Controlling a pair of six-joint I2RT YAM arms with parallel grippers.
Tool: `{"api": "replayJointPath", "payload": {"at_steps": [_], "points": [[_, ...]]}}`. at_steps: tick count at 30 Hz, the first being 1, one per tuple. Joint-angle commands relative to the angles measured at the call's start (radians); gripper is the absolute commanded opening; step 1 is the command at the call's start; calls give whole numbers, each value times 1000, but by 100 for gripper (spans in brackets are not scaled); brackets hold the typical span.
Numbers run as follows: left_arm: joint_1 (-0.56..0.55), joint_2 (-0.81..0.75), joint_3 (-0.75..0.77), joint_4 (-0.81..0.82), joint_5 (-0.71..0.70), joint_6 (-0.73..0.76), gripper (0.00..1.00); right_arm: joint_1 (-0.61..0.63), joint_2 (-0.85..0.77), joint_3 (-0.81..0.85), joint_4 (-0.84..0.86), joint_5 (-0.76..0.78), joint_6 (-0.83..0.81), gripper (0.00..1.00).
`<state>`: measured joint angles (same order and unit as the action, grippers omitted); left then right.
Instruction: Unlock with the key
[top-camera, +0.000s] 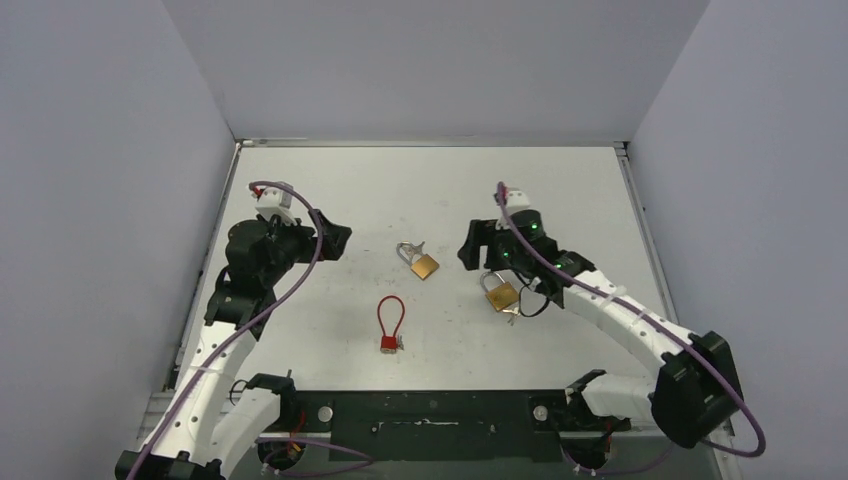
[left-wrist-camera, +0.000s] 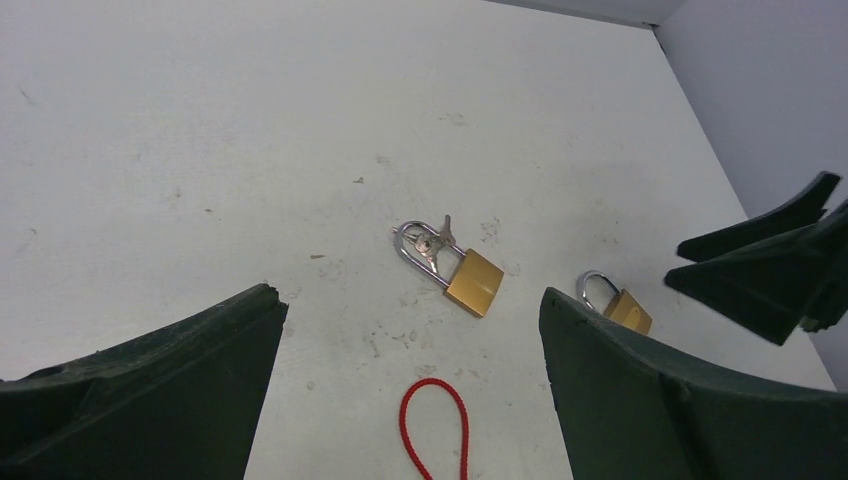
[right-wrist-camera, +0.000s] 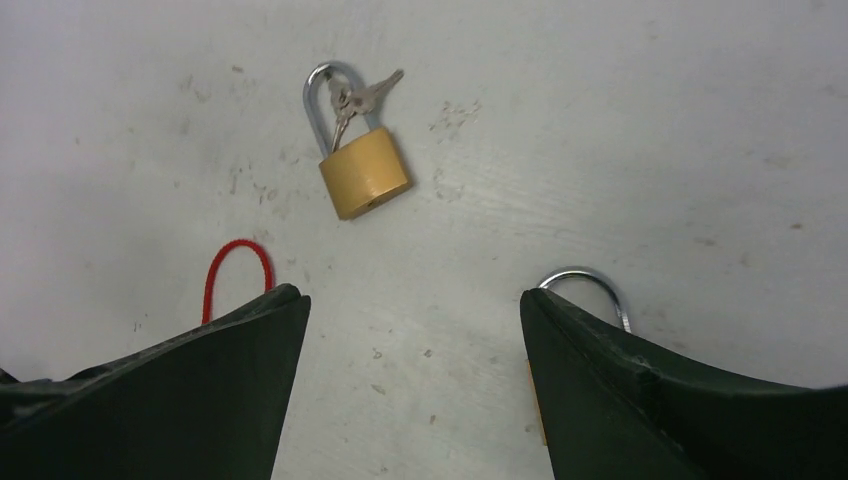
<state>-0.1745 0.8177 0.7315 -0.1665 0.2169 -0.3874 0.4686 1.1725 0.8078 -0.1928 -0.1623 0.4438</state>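
A brass padlock (top-camera: 424, 265) lies mid-table with a small bunch of keys (top-camera: 413, 248) hanging on its steel shackle. It also shows in the left wrist view as the padlock (left-wrist-camera: 474, 283) with keys (left-wrist-camera: 436, 240), and in the right wrist view as the padlock (right-wrist-camera: 364, 172) with keys (right-wrist-camera: 358, 98). A second brass padlock (top-camera: 501, 294) lies partly under my right arm. My left gripper (top-camera: 338, 240) stands open to the left of the first padlock, holding nothing. My right gripper (top-camera: 468, 248) stands open to its right, also holding nothing.
A red cable lock (top-camera: 390, 322) lies nearer the front, and its loop (left-wrist-camera: 436, 428) shows between my left fingers. The second padlock's shackle (right-wrist-camera: 592, 286) peeks past my right finger. Grey walls enclose the table (top-camera: 330, 180) on three sides.
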Motion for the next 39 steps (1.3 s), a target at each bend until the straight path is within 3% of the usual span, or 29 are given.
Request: {"api": "replayJointPath", "payload": {"at_steps": [1, 7, 14, 18, 22, 28, 39], "points": [[-14, 25, 15, 84, 78, -30, 97, 165, 152, 104, -31, 203, 45, 76], [-25, 53, 19, 82, 81, -33, 97, 221, 365, 188, -6, 198, 90, 62], [-28, 59, 2, 103, 60, -40, 97, 242, 590, 378, 61, 131, 45, 61], [-30, 59, -3, 103, 46, -35, 97, 243, 742, 532, 44, 122, -73, 59], [-35, 56, -6, 96, 31, -25, 97, 244, 860, 668, -52, 75, -201, 48], [-35, 50, -13, 88, 1, -11, 97, 246, 905, 717, -91, 32, -282, 34], [-36, 49, -6, 74, -21, 10, 97, 249, 963, 758, -121, 83, -352, 23]]}}
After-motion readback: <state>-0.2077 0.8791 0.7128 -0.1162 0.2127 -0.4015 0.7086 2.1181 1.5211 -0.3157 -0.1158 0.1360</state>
